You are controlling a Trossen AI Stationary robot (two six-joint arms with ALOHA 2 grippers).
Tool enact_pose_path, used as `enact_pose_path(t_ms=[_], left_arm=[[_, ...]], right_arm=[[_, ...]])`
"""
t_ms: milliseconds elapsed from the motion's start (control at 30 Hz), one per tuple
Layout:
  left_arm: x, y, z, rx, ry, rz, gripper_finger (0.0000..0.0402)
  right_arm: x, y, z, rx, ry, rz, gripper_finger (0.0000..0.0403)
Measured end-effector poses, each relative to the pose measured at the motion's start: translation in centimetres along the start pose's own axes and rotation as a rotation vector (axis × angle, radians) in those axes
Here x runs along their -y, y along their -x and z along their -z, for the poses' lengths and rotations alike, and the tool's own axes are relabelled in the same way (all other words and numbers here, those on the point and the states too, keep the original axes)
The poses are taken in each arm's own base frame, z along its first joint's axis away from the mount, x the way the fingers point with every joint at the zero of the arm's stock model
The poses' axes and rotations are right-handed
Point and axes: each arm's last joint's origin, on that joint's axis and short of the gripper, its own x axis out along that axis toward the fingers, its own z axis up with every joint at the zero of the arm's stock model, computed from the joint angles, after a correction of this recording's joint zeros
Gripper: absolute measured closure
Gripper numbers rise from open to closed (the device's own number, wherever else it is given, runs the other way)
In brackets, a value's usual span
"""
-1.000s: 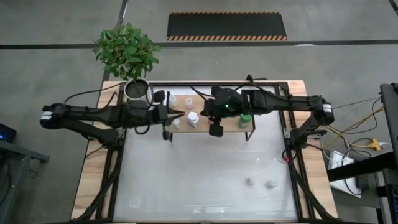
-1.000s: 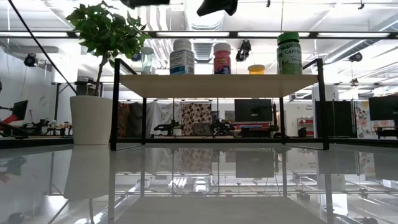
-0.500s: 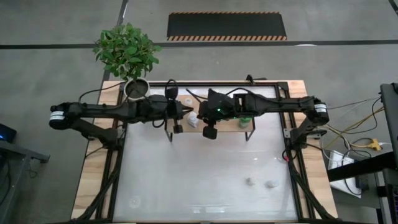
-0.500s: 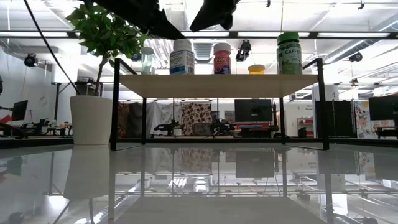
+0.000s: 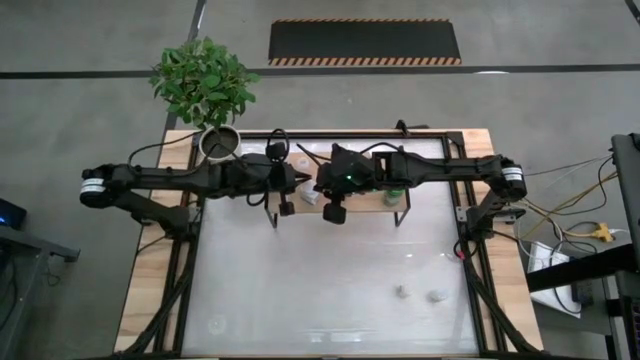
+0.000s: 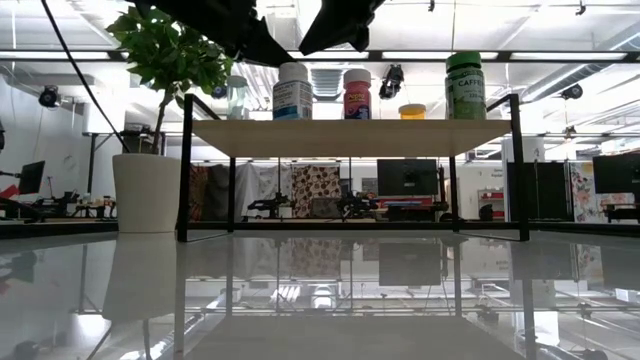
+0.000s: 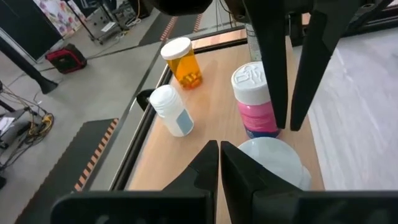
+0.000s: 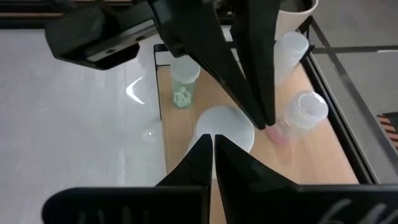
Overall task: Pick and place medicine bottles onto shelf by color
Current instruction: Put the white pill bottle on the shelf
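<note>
A: How far along did the sorting look?

B: Mostly done, I'd judge. The shelf carried a row of medicine bottles: a white one with a blue label, a pink-labelled bottle, a low yellow jar and a green-capped bottle at the right end. From the left wrist, an orange bottle stood at the far edge.

A: Anything left?

B: Two small items sat on the near right of the bench, well apart from the shelf. Too small to name, but likely still to be moved.

A: And the arms?

B: Both hung over the shelf's left half, tips nearly meeting above a white-capped bottle. The left gripper and the right gripper each had jaws pressed together, holding nothing.

A: The surface?

B: A glossy pale sheet, mirroring the shelf's legs. A potted plant stood at the far left corner. Beyond lay a workshop with monitors, ceiling strip lights and a striped floor mat.
</note>
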Motion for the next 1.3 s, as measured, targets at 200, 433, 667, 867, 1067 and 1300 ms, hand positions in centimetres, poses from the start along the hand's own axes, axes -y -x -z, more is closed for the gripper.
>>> enact_pose_path(t_ms=[200,433,667,867,1067,1300], left_arm=[[0.07,0.0,0.23,-0.024,0.021,0.007,0.0401],[0.18,0.09,0.29,-0.033,0.044,0.014,0.0401],[0.31,0.18,0.26,-0.032,0.084,0.024,0.0401],[0.3,0.36,0.21,-0.03,0.095,0.032,0.0401],[0.23,0.7,0.05,-0.019,0.122,0.036,0.0401],[0.24,0.79,0.03,-0.018,0.123,0.037,0.0401]], right_arm=[[-0.04,-0.58,0.39,0.013,0.016,0.008,0.0394],[0.01,-0.76,0.59,0.007,0.022,0.01,0.0394],[0.17,-0.9,0.81,-0.003,0.022,0.014,0.0394],[0.25,-0.92,0.82,-0.004,0.037,0.015,0.0394],[0.58,-0.97,0.87,-0.007,0.039,0.024,0.0394],[0.69,-0.98,0.88,-0.007,0.055,0.027,0.0394]])
